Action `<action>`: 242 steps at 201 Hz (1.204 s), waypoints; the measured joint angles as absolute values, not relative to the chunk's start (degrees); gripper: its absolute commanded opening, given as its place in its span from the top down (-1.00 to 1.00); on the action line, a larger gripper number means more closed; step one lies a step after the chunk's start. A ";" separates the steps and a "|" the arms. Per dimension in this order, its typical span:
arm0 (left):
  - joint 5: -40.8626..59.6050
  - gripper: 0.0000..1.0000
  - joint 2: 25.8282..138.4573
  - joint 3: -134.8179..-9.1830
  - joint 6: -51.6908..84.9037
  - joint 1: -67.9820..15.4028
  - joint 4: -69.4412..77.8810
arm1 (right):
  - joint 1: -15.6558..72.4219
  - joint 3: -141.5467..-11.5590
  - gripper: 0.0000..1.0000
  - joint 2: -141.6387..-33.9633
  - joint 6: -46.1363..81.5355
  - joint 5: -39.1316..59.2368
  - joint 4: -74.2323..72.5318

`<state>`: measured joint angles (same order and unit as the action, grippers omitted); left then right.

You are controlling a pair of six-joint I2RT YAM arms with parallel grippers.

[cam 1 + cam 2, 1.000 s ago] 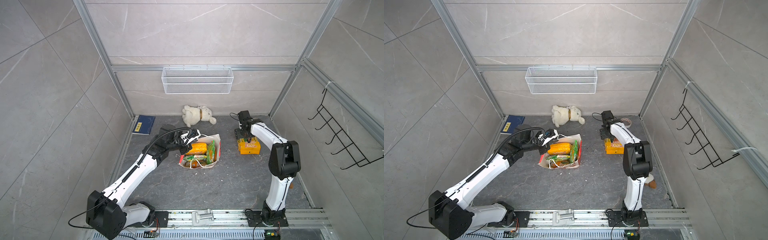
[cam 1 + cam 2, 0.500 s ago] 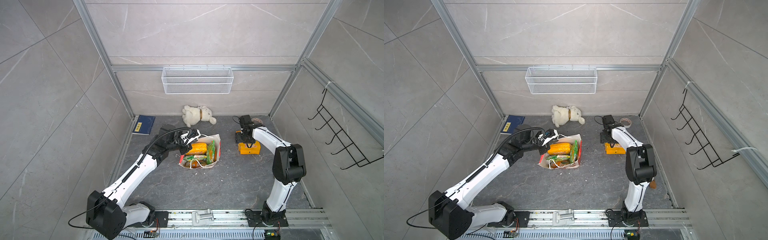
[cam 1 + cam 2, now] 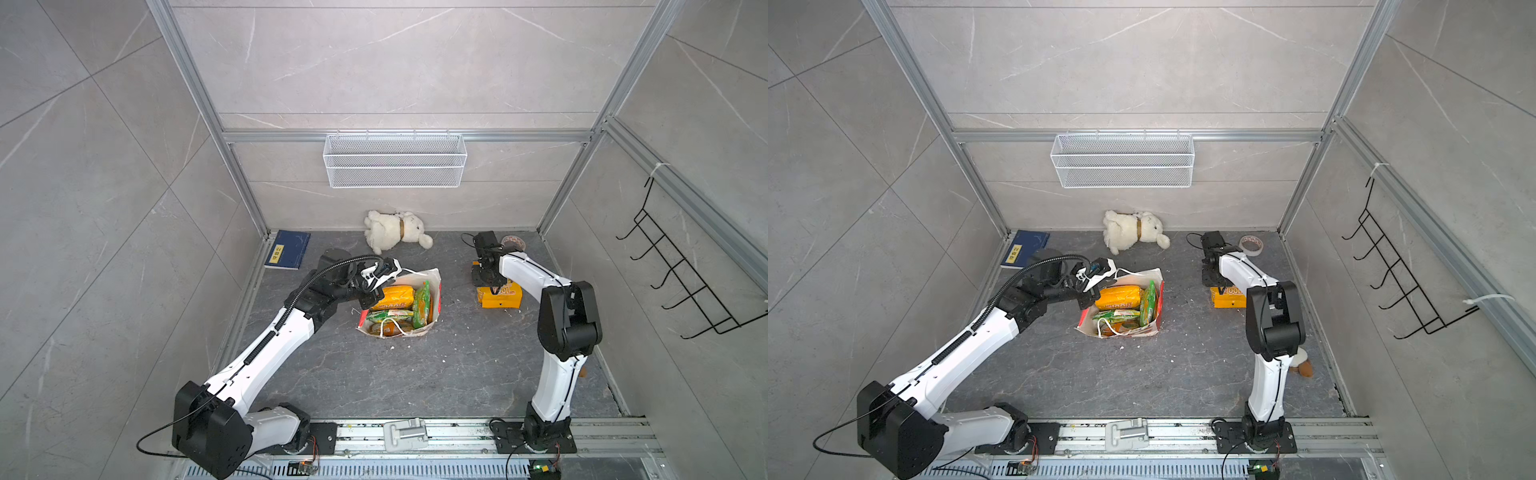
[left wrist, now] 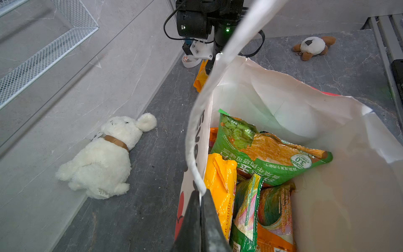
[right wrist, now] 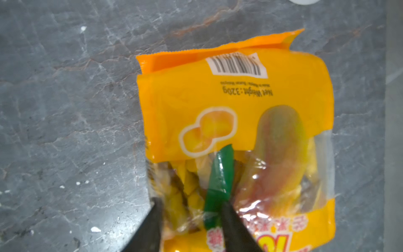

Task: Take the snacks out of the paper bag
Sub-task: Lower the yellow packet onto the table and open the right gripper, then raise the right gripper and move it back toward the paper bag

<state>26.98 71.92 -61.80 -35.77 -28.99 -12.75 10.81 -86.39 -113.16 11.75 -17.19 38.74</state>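
We see the left gripper with its 2 dark fingers pressed together, pinching the white cord handle of the paper bag. The bag stands open on the worktop. Its smooth white inner walls are creased and a little crumpled, and its outer face shows black lettering and red print right beside the fingertips. Just past the pinched handle, inside the bag, sit the snacks: at least 4 flat, crinkly foil packets packed against one another. Closest to the fingers is a glossy yellow packet, then a narrow green packet with a pink swirl, then an orange and green packet. A wide green packet printed with ridged chips lies across their far ends.

The right gripper is well apart from the bag, directly over 1 more snack, a yellow-orange packet lying flat on the grey, veined worktop. Its fingers stand spread, and the foil shows in the gap between them; we cannot tell whether the tips touch it. This packet is rectangular, with a serrated seal, a white barcode label, mango pictures and a clear window showing yellow pieces.

Off to the outer side of the left gripper, a fluffy white plush toy lies by the wall
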 measured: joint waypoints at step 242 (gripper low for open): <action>27.24 1.00 71.94 -62.85 -36.01 -28.99 -14.79 | 18.74 -68.97 0.96 -83.50 19.09 5.52 35.03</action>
